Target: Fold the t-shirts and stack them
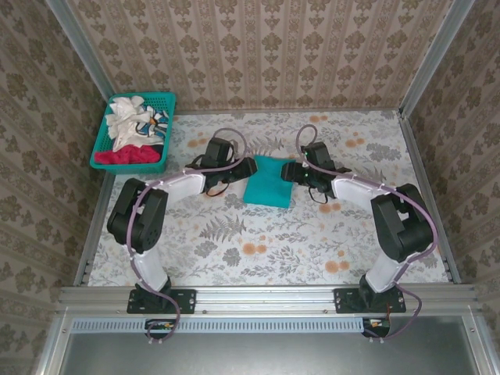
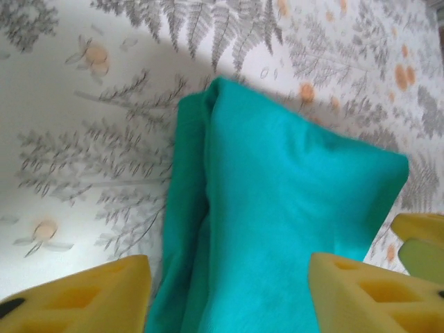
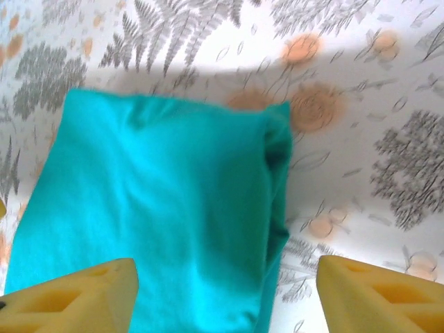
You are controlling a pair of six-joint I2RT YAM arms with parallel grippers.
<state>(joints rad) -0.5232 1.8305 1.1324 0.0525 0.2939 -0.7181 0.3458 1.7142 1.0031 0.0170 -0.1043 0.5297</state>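
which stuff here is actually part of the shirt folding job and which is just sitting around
Part of the job:
folded teal cloth t-shirt, lying mid-table
crumpled white cloth shirt, in the basket
red cloth shirt, in the basket

Just lying about:
teal plastic mesh basket, at the far left corner
floral-patterned table cover
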